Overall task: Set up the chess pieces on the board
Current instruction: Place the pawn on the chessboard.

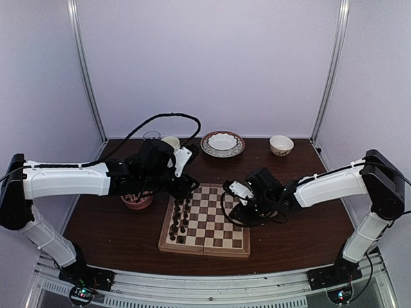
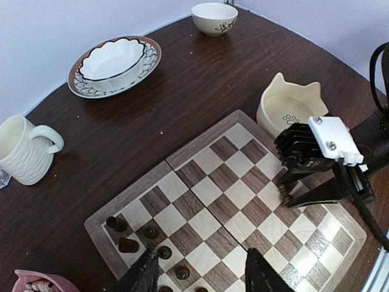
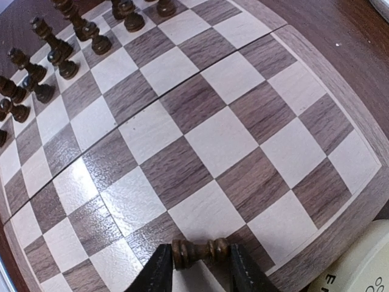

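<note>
Right gripper sits nearest the lens, bottom centre of its wrist view. Jaws clenched on one dark brown turned wooden chess piece, held crosswise on its side betw. the fingers. It's over the edge squares at the bottom of that view of the square wooden folding board, tan and dark brown chequers, reddish border. Whether the piece touches the wood: can't tell.

Left gripper, bottom of its wrist view: jaws released, nothing betw. them, hanging over the board corner where pieces stand.

Progress, as you can check:
- dark pieces stand upright in two files along the board's left edge in the top view. Too small to count, so can't say the set is complete.
- one more dark piece is in the right gripper's grasp, not yet placed.
- rest of the board is bare, incl. the whole right side. No pale pieces on any square.
- my read: dark side nearly done, pale side not begun, so approx. half at best.

Writing:
- cream cat-eared bowl, right of the board in the left wrist view, has a paw print inside.
- lower right corner of the right wrist view: cream rim, prob. the same bowl, with dark outlined paw-print marks, cut off, no lettering.
- no brand seen elsewhere.
</note>
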Motion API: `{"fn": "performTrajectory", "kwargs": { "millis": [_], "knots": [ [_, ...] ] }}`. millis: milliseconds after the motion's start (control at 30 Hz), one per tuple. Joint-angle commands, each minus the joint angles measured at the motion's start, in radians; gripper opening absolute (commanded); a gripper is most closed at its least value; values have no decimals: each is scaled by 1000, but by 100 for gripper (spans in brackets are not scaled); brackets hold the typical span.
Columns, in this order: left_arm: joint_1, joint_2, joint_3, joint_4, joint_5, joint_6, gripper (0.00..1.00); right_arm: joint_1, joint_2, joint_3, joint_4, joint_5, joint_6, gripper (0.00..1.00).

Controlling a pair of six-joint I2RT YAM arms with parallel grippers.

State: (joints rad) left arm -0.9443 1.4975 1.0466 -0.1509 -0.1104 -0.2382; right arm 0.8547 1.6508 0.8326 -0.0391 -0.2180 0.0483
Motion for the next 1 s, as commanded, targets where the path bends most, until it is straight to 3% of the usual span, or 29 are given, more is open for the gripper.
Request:
{"fn": "performTrajectory", "kwargs": {
  "millis": [0,100,333,633,967],
  "knots": [
    [-3,2,33,-3,20,-19,50,13,12,36,-25,-26,-15,41],
    [-4,4,31,-3,21,-21,52,14,-13,21,-13,-22,-11,51],
    [-3,-14,12,8,-5,-24,65,14,-78,-2,6,-27,26,57],
    [-4,14,36,-1,68,-5,65,12,-164,-50,7,16,99,48],
    [-78,172,169,-75,110,-24,61,-60,-378,-180,36,328,209,43]
  ]
}}
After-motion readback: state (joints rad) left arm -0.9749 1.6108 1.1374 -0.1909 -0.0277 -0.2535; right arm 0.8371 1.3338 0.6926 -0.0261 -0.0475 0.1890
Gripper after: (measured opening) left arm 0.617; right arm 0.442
